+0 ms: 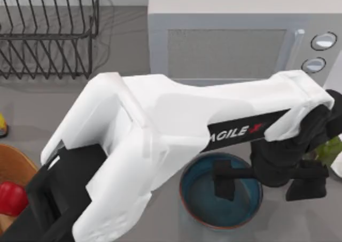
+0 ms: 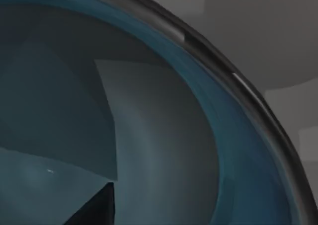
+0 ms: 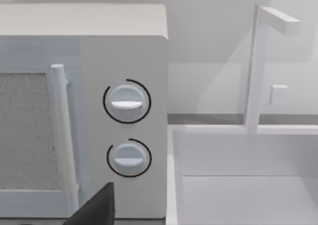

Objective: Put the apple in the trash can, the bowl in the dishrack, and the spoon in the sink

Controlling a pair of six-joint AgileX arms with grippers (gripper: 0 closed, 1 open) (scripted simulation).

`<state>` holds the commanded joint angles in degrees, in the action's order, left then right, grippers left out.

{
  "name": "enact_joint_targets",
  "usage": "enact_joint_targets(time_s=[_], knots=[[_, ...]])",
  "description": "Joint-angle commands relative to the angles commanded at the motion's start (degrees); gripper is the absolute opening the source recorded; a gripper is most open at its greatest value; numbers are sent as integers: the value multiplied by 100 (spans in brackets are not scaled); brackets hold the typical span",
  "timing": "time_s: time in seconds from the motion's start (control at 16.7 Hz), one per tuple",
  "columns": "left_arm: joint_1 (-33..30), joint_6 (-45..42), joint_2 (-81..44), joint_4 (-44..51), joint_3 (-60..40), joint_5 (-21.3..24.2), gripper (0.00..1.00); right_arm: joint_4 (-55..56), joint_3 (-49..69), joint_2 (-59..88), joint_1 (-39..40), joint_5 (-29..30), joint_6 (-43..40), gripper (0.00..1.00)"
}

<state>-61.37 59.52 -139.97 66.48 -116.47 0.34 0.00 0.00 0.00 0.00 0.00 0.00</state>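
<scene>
The apple [image 1: 12,197] sits in the trash can [image 1: 16,164] at the bench's left edge. The left gripper [image 1: 264,184] hangs over the bowl [image 1: 199,199], fingers spread. The dishrack [image 1: 48,33] stands empty at the back-left corner.

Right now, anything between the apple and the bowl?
Top view: my left arm's white link spans the stretch between apple and bowl; the table beneath is hidden.

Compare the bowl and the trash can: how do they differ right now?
The bowl is blue-teal inside with a thin brownish rim; the trash can is tan-orange, wood-coloured. The bowl sits whole near the table's front middle, while the trash can is cut off at the left edge. The left tool hangs over the bowl; the apple sits in the trash can. Both are round, open-topped containers.
</scene>
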Motion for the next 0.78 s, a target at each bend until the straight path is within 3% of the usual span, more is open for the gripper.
enact_joint_targets(time_s=[0.12,0.78], knots=[[0,0,0,0,0,0,100,0,0,0,0,0,0,100],[0,0,0,0,0,0,17,0,0,0,0,0,0,100]])
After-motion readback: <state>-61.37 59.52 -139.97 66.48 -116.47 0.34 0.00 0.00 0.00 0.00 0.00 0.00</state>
